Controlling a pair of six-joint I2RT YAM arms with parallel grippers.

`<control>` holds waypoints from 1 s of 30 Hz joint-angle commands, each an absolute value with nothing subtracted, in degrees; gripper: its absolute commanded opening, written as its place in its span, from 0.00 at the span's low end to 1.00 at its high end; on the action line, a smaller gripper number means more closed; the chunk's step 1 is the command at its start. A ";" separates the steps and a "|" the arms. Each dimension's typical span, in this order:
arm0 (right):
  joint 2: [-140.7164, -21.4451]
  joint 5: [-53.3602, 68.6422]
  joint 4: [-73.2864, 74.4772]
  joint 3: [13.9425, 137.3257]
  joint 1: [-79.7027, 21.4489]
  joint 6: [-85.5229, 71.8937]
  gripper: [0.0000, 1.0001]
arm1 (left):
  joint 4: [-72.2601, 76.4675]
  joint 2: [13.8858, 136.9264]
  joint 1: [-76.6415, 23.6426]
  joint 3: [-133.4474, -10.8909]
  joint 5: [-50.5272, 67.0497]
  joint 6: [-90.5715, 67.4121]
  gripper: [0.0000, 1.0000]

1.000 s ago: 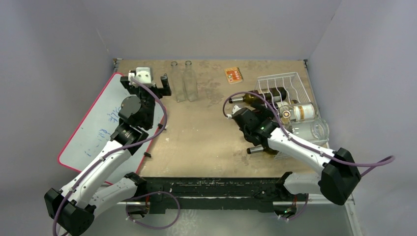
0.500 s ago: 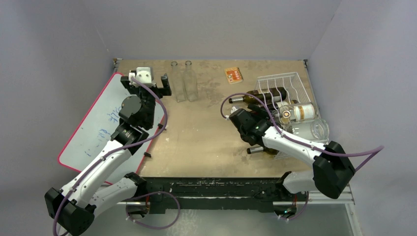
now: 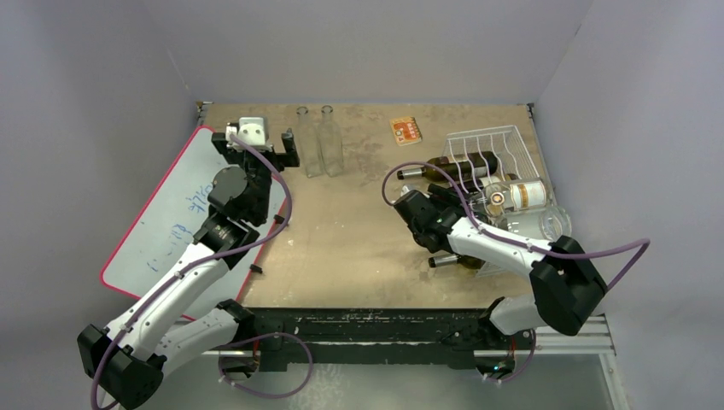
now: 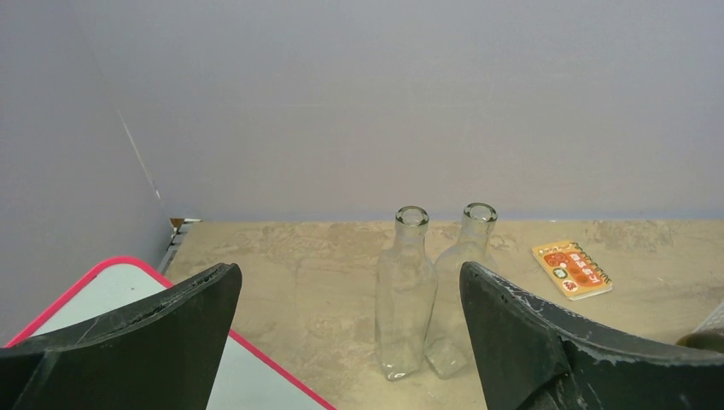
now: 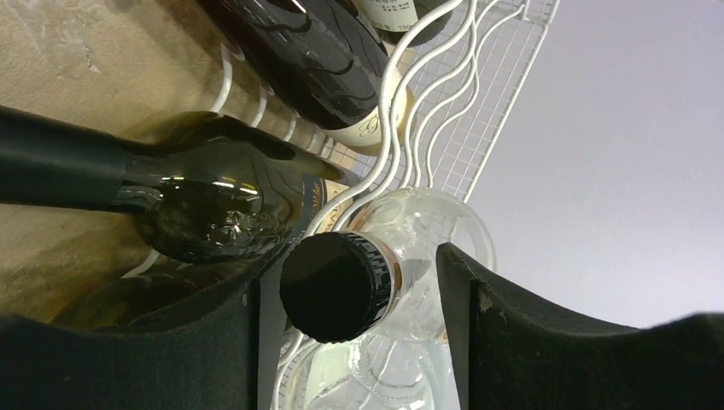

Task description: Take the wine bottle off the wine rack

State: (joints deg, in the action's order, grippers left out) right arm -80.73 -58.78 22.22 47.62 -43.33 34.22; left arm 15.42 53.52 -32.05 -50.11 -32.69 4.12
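Grey walls close round a worn brown table [image 3: 350, 235], and the wine rack [image 3: 502, 142], a white wire basket with wavy cradles, stands at its far right corner. Bottles lie on their sides in the rack with their necks pointing out of its left side. A dark bottle [image 3: 457, 166] is at the rack's far end and a labelled bottle [image 3: 522, 195] is next towards the near end. Then comes the wine bottle [image 3: 538, 226], of clear glass, and a second dark bottle [image 3: 452, 260] is at the rack's near end.

The right gripper [image 3: 446, 205] is at the rack's left side, close to those necks. In the right wrist view its jaws stand parted on either side of the clear bottle's black screw cap [image 5: 341, 286]. A narrow gap shows on the right side only, so the jaws aren't closed on the cap. The wine bottle lies in its wire cradle, not lifted.

The left gripper [image 3: 259, 142] hangs well apart from the rack, across the table to its left, with its jaws spread wide and holding nothing. Two clear glass bottles [image 3: 319, 141] stand upright side by side between that gripper and the rack, closer to the gripper. An orange card [image 3: 406, 130] lies flat just left of the rack's far corner. A red-edged whiteboard [image 3: 166, 222] lies along the table edge opposite the rack.
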 commanded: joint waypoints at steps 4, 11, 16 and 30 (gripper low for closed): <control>-80.54 -64.27 16.84 45.68 -42.93 37.58 0.62 | 17.93 53.57 -32.88 -50.88 -32.99 4.68 1.00; -80.95 -65.15 14.33 45.78 -42.90 40.18 0.59 | 17.73 54.35 -33.19 -51.14 -32.74 4.92 1.00; -81.76 -65.21 14.39 46.48 -42.89 40.03 0.54 | 17.82 53.90 -33.16 -51.03 -32.89 5.05 1.00; -85.97 -65.07 24.81 54.05 -42.94 31.13 0.20 | 18.02 52.94 -33.22 -50.84 -33.40 5.40 1.00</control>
State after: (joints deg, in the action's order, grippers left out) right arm -86.32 -64.99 21.26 49.65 -43.13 38.41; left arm 15.42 54.11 -32.82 -50.11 -32.91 4.19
